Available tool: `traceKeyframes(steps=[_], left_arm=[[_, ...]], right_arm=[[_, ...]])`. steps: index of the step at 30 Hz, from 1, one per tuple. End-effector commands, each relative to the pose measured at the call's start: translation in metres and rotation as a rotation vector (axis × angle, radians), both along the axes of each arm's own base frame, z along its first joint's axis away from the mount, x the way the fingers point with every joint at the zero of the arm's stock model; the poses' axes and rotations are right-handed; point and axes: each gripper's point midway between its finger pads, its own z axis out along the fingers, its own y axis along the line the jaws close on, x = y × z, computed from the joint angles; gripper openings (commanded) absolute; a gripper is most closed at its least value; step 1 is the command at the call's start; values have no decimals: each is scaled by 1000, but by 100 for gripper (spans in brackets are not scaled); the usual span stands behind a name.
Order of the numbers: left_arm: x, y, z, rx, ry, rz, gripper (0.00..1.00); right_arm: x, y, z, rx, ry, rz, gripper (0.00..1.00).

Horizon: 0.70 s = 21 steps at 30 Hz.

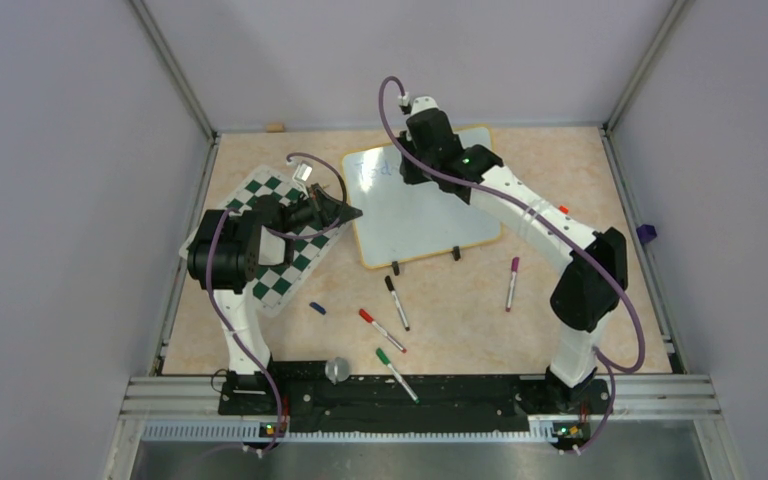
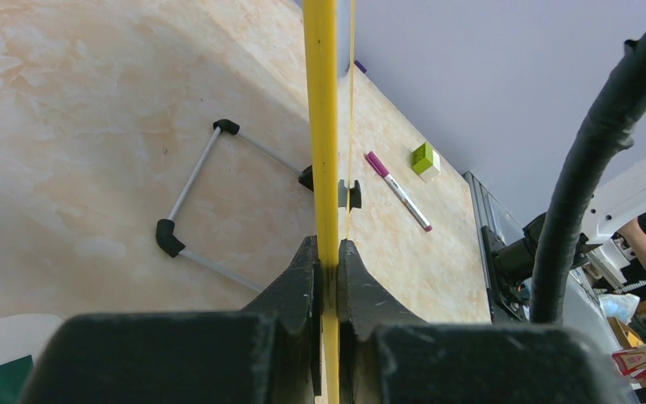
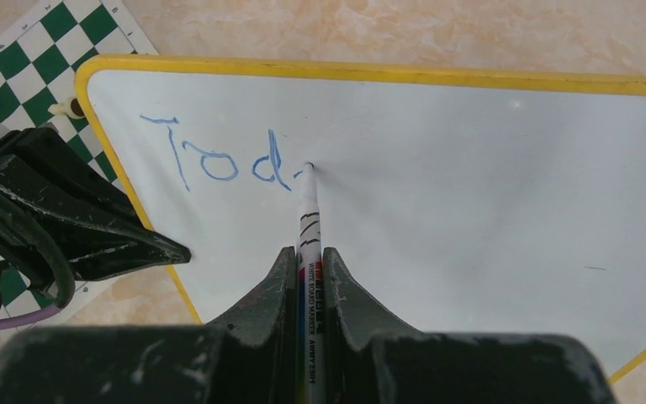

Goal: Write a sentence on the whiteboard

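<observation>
Whiteboard (image 1: 430, 215) is propped at a slant on the tabletop (image 1: 580, 180) in the top view, chess mat (image 1: 280, 235) just left of it, your left tool (image 1: 352, 212) at its left edge. Left wrist shows you that tool clamped tight on its yellow rim. Right wrist: your right tool (image 3: 307, 257) pinches a marker (image 3: 309, 223), tip touching the board after blue lettering (image 3: 219, 160) "Tod".

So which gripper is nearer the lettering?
Right. The right gripper holds a marker whose tip meets the lettering. The left gripper clamps the board rim, further off.
</observation>
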Motion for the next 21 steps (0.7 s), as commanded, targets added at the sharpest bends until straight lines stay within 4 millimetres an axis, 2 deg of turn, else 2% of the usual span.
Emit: traceKeyframes(steps=[1,13,21], left_arm=[[1,2,24,20,-220,11,0],[1,2,24,19,-219,9,0],[1,2,24,19,-220,11,0]], right_arm=[[13,1,24,36,-52,-26,0],[10,13,18,44,-20,37,0],[2,11,11,42,3,51,0]])
